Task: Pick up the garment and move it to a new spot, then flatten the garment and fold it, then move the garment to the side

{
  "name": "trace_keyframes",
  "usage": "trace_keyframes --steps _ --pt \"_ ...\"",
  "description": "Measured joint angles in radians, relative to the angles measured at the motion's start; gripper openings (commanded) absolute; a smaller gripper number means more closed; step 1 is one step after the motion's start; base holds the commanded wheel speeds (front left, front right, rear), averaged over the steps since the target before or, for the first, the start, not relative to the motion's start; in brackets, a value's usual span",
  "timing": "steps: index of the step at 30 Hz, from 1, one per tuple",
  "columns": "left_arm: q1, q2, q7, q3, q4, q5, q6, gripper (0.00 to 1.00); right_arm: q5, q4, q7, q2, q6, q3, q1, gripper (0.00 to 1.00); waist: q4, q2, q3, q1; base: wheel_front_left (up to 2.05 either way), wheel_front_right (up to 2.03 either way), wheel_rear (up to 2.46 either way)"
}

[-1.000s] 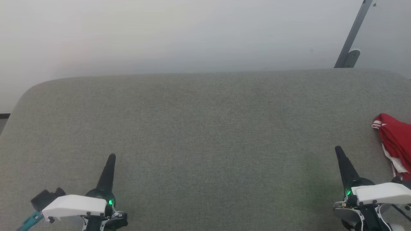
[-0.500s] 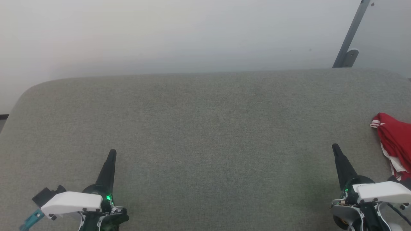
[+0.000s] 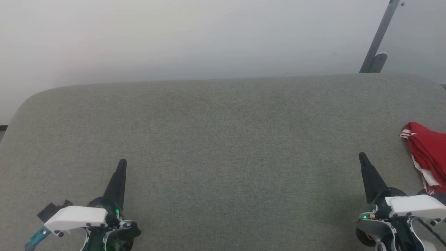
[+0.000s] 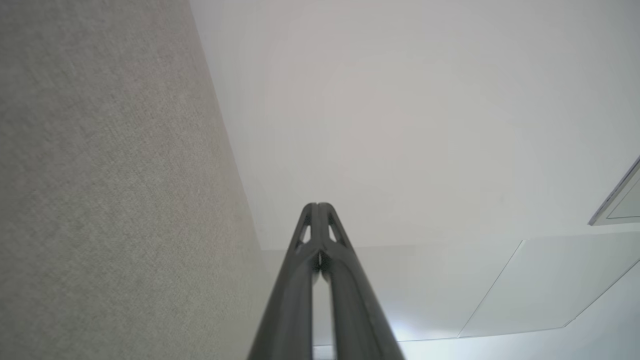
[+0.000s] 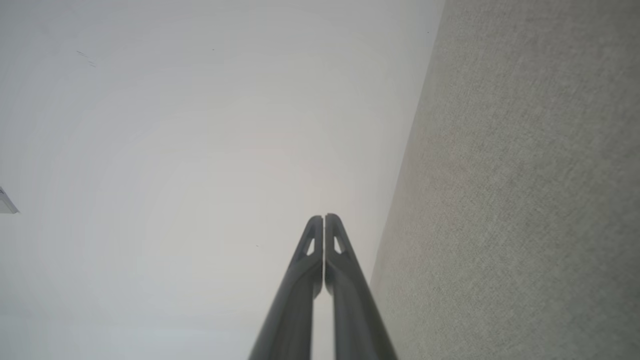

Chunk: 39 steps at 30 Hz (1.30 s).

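Dark 2-fingered left tool (image 3: 121,165) and right tool (image 3: 362,157) sit shut and empty in the lower corners. The crumpled red, white-trimmed jersey shirt (image 3: 427,146) lies at the right edge of the grey fabric tabletop (image 3: 223,139) (probably parked, leaving the middle free).

Your head camera looks forward and down from above the near edge of the grey fabric top (image 3: 223,139), taking in its far edge and the pale wall (image 3: 174,35) behind. Each wrist camera sits low over that top, rolled sideways, facing the wall. Past the left gripper (image 4: 318,205) the fabric lies on the view's left, and past the right gripper (image 5: 324,216) on its right. All three views share the far edge and the wall.
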Motion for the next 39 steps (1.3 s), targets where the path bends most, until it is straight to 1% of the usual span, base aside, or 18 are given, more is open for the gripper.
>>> trace_keyframes --steps 4,39 --pt "-0.007 -0.001 0.007 0.001 0.001 -0.02 0.0 0.0 0.017 0.0 0.005 0.004 0.0 -0.002 -0.002 0.0 -0.001 0.0 0.0 0.0 0.0 0.0 0.0" --pt "-0.007 -0.003 0.009 0.004 0.001 -0.02 0.0 0.0 0.017 0.001 0.005 0.005 0.0 -0.003 -0.003 0.0 -0.001 -0.0001 0.0 0.0 0.0 0.0 0.0"
